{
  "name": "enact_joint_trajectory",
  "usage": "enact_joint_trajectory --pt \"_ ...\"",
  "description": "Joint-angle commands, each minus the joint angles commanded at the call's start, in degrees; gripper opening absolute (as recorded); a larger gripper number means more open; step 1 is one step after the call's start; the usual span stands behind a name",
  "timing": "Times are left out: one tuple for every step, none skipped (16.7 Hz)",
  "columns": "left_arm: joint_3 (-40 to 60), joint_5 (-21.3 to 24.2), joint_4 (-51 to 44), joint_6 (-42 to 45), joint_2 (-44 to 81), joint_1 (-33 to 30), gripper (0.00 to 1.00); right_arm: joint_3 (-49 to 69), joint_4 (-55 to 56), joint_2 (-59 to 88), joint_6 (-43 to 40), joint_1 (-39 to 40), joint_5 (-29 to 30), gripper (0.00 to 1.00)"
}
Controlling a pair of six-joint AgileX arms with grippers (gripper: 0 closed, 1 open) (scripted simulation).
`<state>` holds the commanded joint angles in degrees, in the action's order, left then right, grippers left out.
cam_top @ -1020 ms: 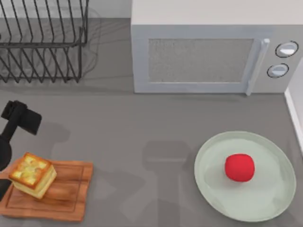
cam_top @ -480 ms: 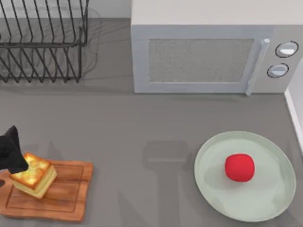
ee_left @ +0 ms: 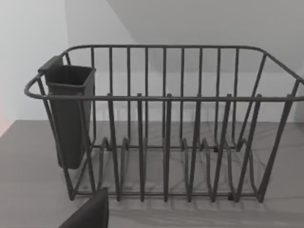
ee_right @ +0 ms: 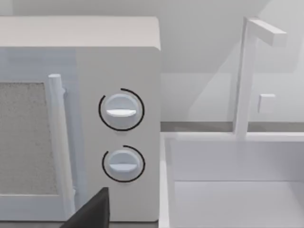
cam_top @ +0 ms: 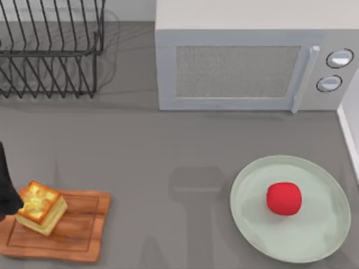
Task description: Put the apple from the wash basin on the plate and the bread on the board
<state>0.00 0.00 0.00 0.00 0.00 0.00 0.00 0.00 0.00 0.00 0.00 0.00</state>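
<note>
Two task items are already placed: apple point(cam_top: 284, 198) is seated mid-plate point(cam_top: 252, 224) at 4 o'clock, bread point(cam_top: 40, 207) on board point(cam_top: 78, 232) at 8 o'clock, near its left edge. Left arm point(cam_top: 5, 188) is seen at the left border; finger state cannot be told. Open tabletop point(cam_top: 168, 162) lies between.

left arm point(cam_top: 5, 188) a dark shape at the far left edge of the top view, low on that side, cut off by the edge, dark tip of left pincer point(ee_left: 90, 213) in left wrist view, dark tip of right pincer point(ee_right: 92, 211) in right wrist view
</note>
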Motion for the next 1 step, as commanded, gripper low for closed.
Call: enact_joint_trajectory --pt "0.0 0.0 0.0 0.0 0.0 0.0 1.0 0.0 0.0 0.0 0.0 0.0 0.0 1.0"
